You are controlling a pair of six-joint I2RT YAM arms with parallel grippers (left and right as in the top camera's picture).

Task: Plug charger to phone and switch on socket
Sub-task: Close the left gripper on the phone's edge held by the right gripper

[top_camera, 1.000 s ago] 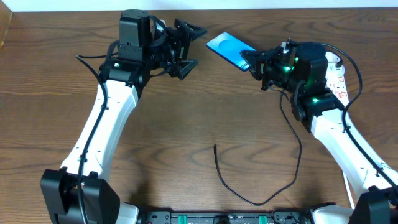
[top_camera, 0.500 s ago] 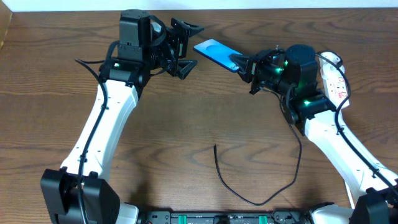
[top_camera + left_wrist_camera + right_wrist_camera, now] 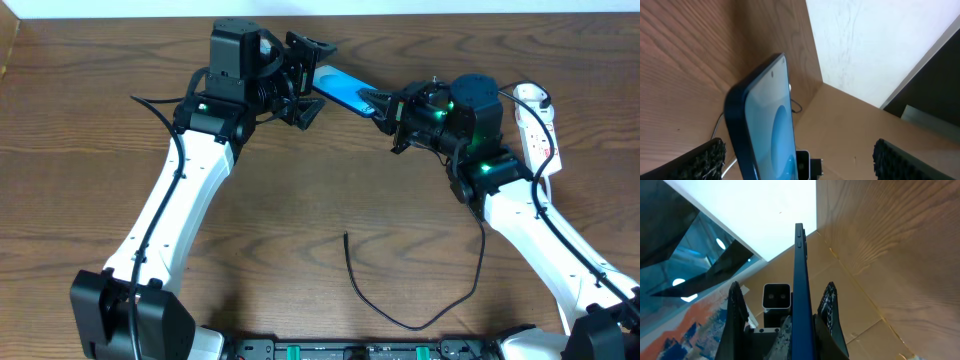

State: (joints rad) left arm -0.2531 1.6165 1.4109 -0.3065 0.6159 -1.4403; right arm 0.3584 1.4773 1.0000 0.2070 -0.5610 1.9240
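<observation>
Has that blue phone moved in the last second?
Yes. The phone, gripped by the right claw, went left, away from the socket and toward the left claw.

The right claw (image 3: 386,104) brought the phone (image 3: 341,89) leftward to the left claw (image 3: 310,78).

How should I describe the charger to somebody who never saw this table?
On the wooden table, look in the middle, between the two white arms. The charger lies there as a loose U with one free end. It is about as thin as the arms' own black cables, and no gripper holds it.
</observation>
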